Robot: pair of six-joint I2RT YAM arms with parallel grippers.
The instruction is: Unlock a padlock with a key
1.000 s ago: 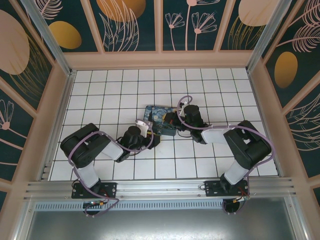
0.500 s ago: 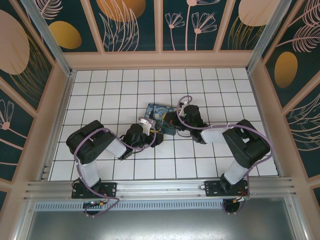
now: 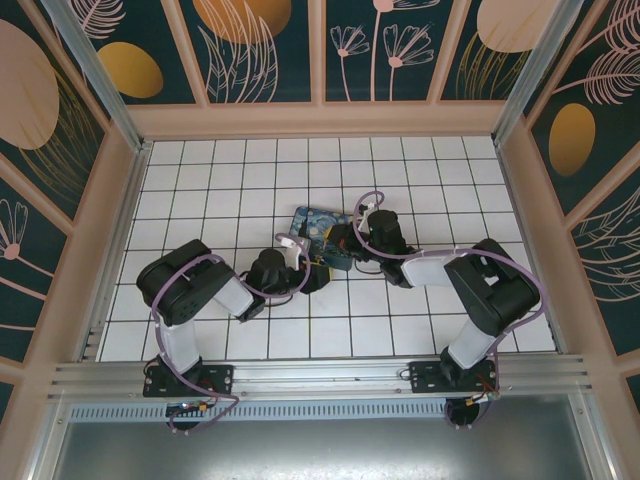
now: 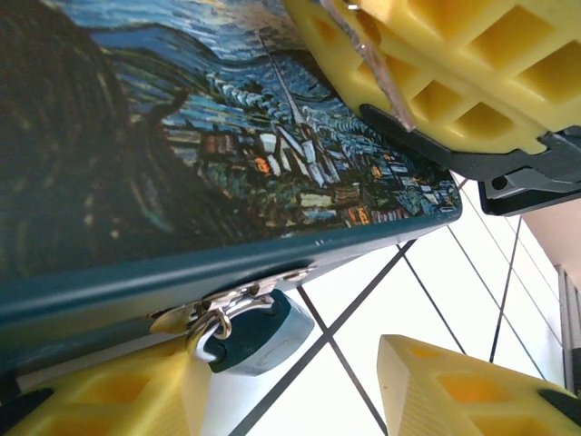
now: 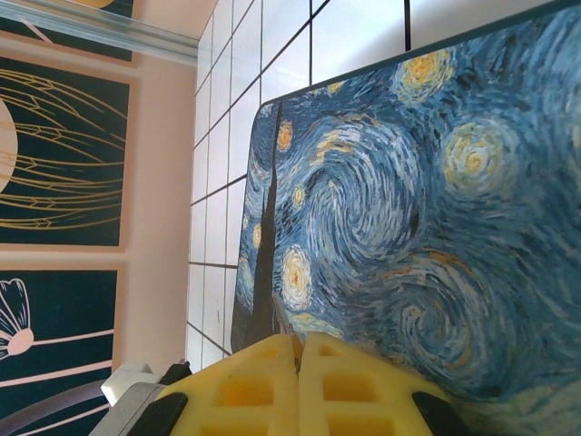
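Note:
The starry-night box point(image 4: 182, 136) lies on the tiled floor, and the small blue padlock point(image 4: 252, 331) hangs from the hasp on its front edge. My left gripper point(image 4: 281, 386) is open. The padlock sits between its yellow fingers point(image 4: 454, 386), close to the left one. In the top view the left gripper point(image 3: 306, 270) is at the box's near edge. My right gripper point(image 5: 298, 350) is shut on the thin silvery key point(image 5: 282, 322), whose blade pokes out over the box lid point(image 5: 418, 200). The left wrist view also shows the right gripper's fingers point(image 4: 454, 64) and the key point(image 4: 377, 68) above the lid.
The box point(image 3: 318, 233) sits mid-floor between both arms. White tiles surround it out to the patterned walls point(image 3: 90, 220). An aluminium rail point(image 3: 320, 378) runs along the near edge by the arm bases.
My left arm has hardly moved, and its gripper is still at the box's front edge around the padlock. The right gripper has stayed over the lid with the key.

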